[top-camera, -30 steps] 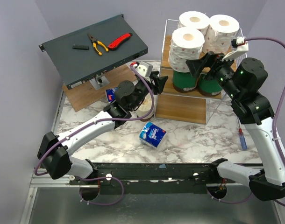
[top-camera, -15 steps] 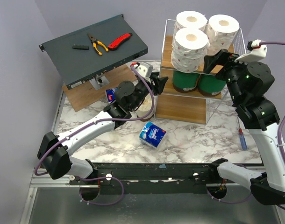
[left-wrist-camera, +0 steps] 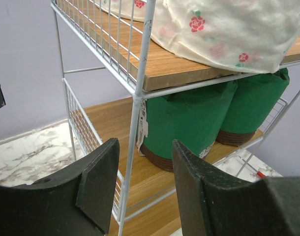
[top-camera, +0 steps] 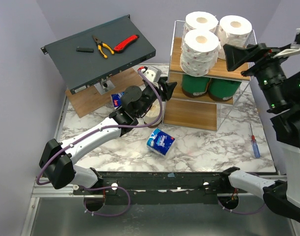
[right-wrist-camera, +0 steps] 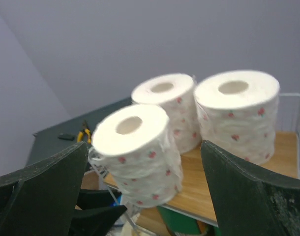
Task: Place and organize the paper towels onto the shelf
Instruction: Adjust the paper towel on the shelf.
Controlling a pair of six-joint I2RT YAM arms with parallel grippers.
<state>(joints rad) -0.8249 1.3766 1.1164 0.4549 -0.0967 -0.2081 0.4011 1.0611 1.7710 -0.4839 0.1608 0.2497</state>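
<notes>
shelf (top-camera: 189, 114) stands far right on the table: three pink-printed rolls (top-camera: 201, 49) on the top tier, two green-wrapped rolls (top-camera: 195, 86) on the middle tier. slanted grey box (top-camera: 71, 59) at left carries pliers (top-camera: 102, 45) and red knife (top-camera: 126, 43). right gripper (top-camera: 236, 55), jaws wide and empty, has pulled back rightward from the front roll. left gripper (top-camera: 167, 87), parted and empty, sits beside the shelf post. blue-and-white pack (top-camera: 161, 141) lies on the marble; print unreadable.

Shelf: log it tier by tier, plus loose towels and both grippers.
top tier: three pink-print rolls
middle tier: two green-wrapped rolls
bottom board: nothing visible on it
on table: blue-and-white pack; second pack and cream roll, both partly hidden by left arm
left gripper: open, beside the shelf
right gripper: open, empty, by top tier
</notes>
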